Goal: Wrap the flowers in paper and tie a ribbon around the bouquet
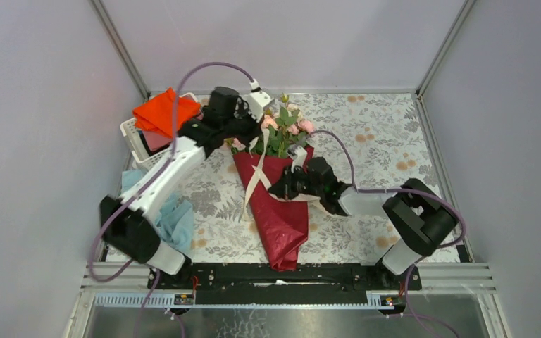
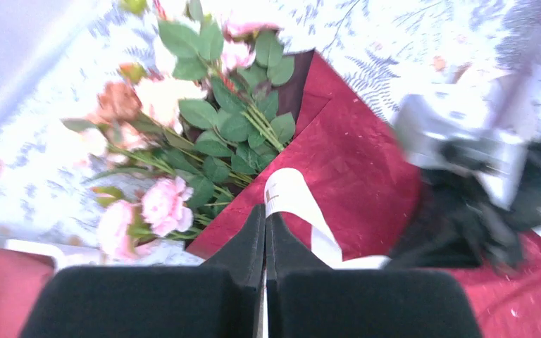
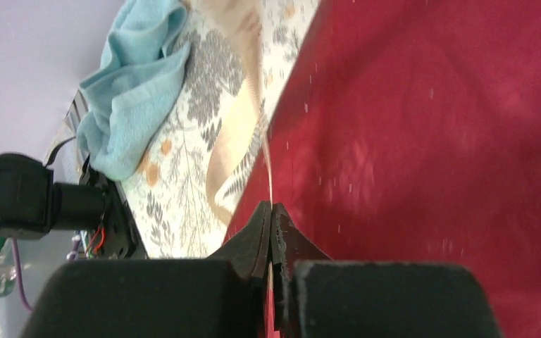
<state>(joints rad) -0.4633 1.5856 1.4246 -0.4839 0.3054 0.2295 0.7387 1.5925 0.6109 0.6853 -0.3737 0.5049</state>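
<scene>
Bouquet (image 1: 282, 211) is lying in the middle of the floral tablecloth (image 1: 380, 134), with its dark red paper (image 1: 285, 225) cone pointing toward the arm bases. Its pink roses (image 1: 285, 127) and green leaves are spreading out at the far end. Only the overhead view is showing the whole layout. A cream-white ribbon (image 1: 256, 176) is crossing the upper part of the cone and trailing down its left side. An orange cloth (image 1: 158, 113) is sitting on a white basket (image 1: 135, 141) at far left, and a light blue cloth (image 1: 176, 220) is lying by the left arm's base.

The left wrist view is adding close detail. The left gripper (image 2: 265, 215) is hanging over the paper's edge just below the leaves, its fingers pressed fully together. The ribbon's loose end is standing up right at the tips, and a pale sliver is showing in the seam between them, so it appears to be pinching the ribbon.

The right wrist view is showing the right gripper (image 3: 271, 211) at the paper's left edge, with its fingers also closed tight. The ribbon is running edge-on out of the tips, clamped between them, with another length lying on the tablecloth beside the paper.
</scene>
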